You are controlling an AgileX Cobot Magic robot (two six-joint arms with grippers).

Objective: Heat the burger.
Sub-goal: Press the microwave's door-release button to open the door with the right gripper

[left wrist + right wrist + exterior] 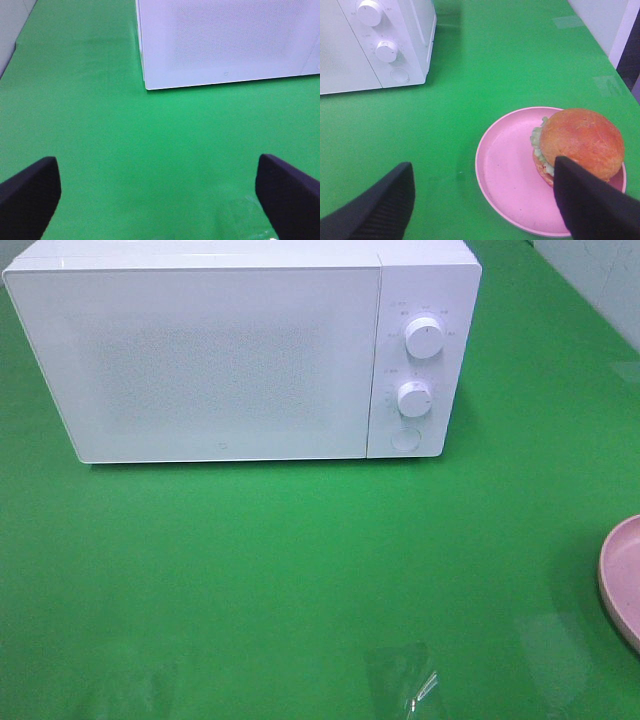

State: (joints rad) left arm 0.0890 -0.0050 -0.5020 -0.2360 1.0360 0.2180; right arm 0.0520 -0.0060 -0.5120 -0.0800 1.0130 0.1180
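With left pincer and right pincer both wide and empty, an off-centre grab could have shoved the golden-bunned burger off its round pink plate.

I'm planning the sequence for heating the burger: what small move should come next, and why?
Probably get the microwave door open first, perhaps by pressing its round button. The door is shut, the burger sits on the pink plate off to the right, and the left gripper and right gripper are both open and empty.
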